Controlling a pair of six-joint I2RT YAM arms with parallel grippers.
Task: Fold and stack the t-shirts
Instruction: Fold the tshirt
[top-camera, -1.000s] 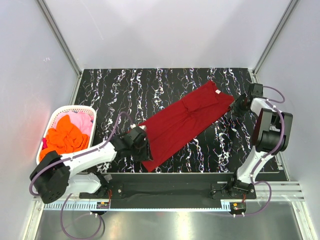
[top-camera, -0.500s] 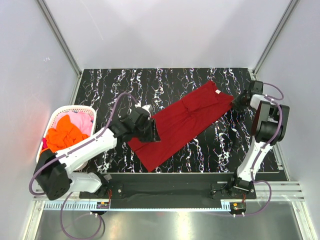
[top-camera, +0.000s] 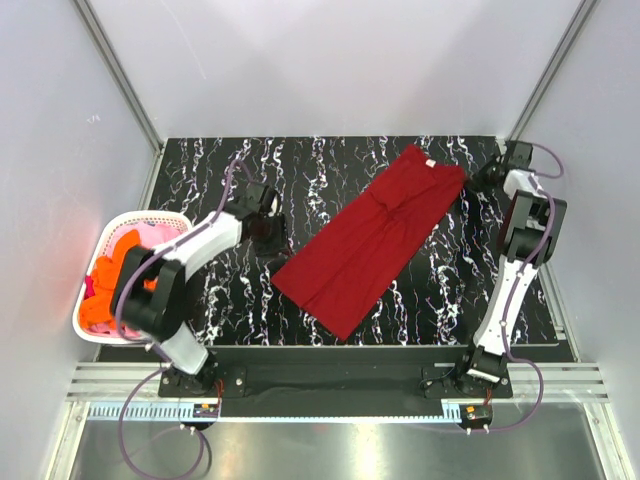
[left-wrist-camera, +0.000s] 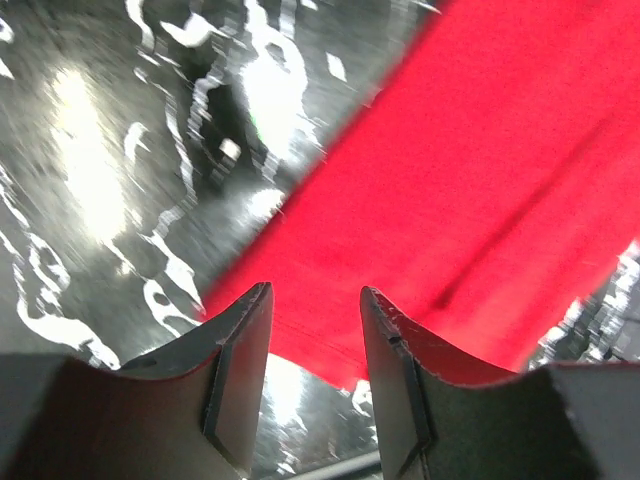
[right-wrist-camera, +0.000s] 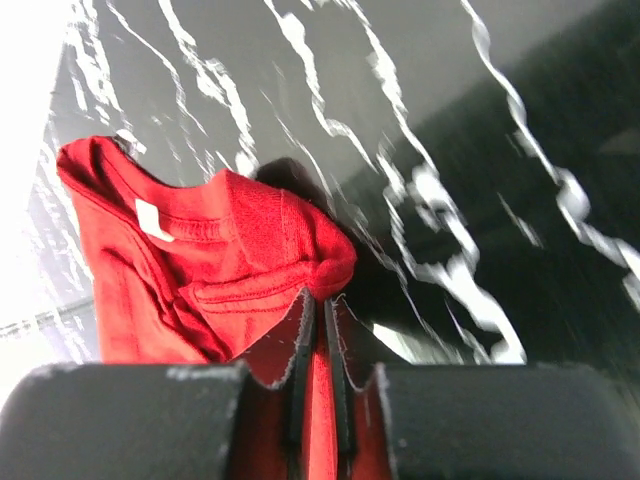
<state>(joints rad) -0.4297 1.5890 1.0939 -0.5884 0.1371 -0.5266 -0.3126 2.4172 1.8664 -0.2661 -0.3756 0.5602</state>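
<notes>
Plainly, from the left wrist, the left gripper (left-wrist-camera: 315, 295) stands wide and empty over the table (left-wrist-camera: 100, 150), the hem edge of the shirt (left-wrist-camera: 480, 200) just past its fingertips. From the right wrist, the right gripper (right-wrist-camera: 320, 300) is pinched narrow on a bunched fold beside the collar. From above, the shirt lies flat, diagonal, mid-table. It looks light and limp, likely to sag and crease; take it at corners or hem, pinching every layer.
</notes>
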